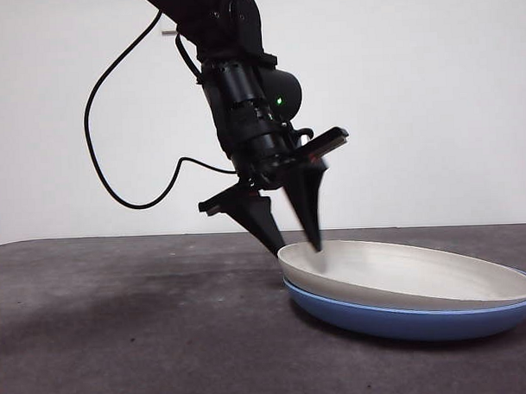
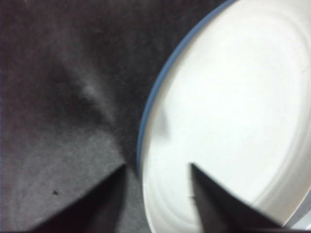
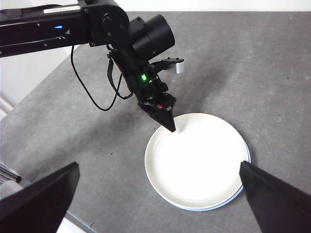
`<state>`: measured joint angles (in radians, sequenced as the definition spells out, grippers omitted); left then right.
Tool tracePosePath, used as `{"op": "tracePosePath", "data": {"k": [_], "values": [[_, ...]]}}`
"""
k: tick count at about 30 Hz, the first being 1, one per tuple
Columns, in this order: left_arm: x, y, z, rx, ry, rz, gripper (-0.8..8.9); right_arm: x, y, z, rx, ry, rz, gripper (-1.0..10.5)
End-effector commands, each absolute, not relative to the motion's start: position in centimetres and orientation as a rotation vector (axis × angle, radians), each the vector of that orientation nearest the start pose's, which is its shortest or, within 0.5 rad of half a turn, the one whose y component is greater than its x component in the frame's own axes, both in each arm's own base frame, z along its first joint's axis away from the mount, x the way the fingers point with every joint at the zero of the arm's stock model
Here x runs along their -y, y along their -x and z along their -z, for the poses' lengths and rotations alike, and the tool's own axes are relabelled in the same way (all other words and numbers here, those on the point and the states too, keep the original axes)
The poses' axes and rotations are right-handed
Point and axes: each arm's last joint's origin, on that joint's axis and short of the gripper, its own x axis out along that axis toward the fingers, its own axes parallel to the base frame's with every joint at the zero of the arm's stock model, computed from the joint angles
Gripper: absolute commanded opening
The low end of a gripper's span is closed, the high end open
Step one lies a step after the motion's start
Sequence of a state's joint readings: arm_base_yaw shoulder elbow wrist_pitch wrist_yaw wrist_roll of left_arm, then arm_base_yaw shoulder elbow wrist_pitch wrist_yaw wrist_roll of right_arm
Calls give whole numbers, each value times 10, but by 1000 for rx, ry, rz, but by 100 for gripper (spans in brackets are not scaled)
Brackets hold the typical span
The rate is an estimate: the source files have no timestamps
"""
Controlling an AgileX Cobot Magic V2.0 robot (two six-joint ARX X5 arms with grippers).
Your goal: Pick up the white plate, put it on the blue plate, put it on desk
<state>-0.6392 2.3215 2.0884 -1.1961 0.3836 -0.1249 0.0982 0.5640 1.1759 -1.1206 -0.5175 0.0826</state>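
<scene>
The white plate (image 1: 413, 274) lies nested in the blue plate (image 1: 406, 320) on the desk (image 1: 120, 323), at the right in the front view. My left gripper (image 1: 298, 248) is open and points down at the white plate's near-left rim. One jaw is outside the rim over the desk, the other inside over the white plate (image 2: 233, 111). A thin blue plate (image 2: 146, 116) edge shows beside it. My right gripper (image 3: 159, 167) hangs high above, open and empty, looking down on the white plate (image 3: 199, 160), the blue plate (image 3: 228, 200) and the left gripper (image 3: 171, 127).
The left arm's black cable (image 1: 102, 159) loops down behind the gripper. The desk's edge (image 3: 29, 111) runs along the left arm's side in the right wrist view. Bare desk (image 1: 139, 357) lies to the left of the plates.
</scene>
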Motion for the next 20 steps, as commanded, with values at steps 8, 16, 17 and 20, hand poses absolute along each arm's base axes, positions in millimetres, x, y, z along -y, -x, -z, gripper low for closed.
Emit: {"op": "tracePosePath", "data": {"k": [8,16,17,20], "values": [[293,-371,-244,-1436,-125,804,443,-18,-39,-393,-529,-180,-585,583],[287,-361,-290,-1396,-141,832,446,-18,-38,-392,-543,-182,-583,583],[285,-358,-298,-1378,-139,838,458,-18,-38,-392,-543,-183,-583,583],[279,-348,-321,-1330,-135,854,560,-18,-38,-392,-544,-182,-583,583]]}}
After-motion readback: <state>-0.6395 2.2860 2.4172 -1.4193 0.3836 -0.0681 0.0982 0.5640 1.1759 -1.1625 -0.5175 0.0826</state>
